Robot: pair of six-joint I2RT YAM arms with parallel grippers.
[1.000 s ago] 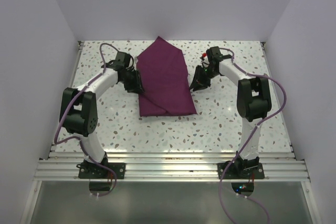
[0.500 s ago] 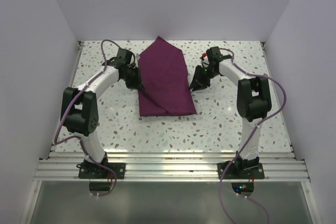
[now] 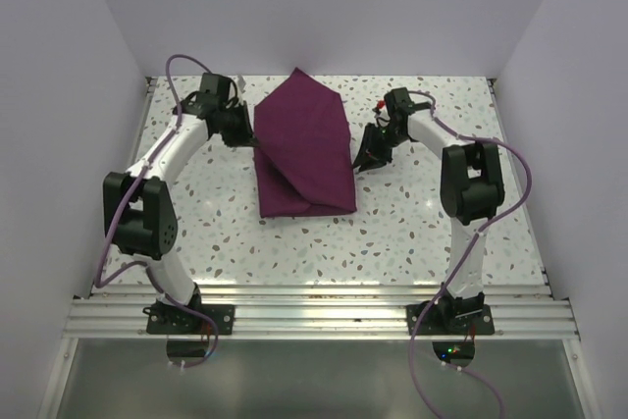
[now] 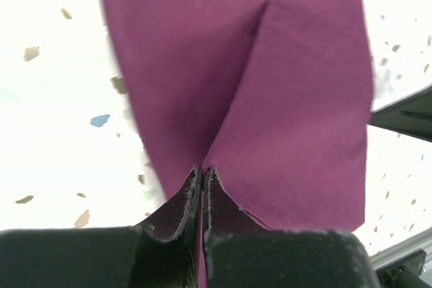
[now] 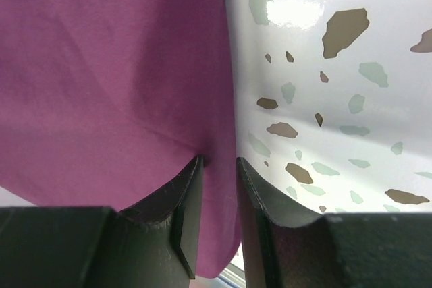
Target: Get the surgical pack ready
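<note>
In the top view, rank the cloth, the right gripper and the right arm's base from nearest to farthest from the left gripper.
1. The cloth: touching, its left edge is pinched by the left gripper.
2. The right gripper: across the cloth, at its right edge.
3. The right arm's base: at the near edge, on the right side.

My left arm (image 3: pixel 177 144) and right arm (image 3: pixel 429 132) are showing white links and black joints, a purple cable (image 3: pixel 169 74) is looping off each, and my left gripper (image 4: pixel 202 173) is showing black, rough-edged fingers (image 4: pixel 174 214)
</note>
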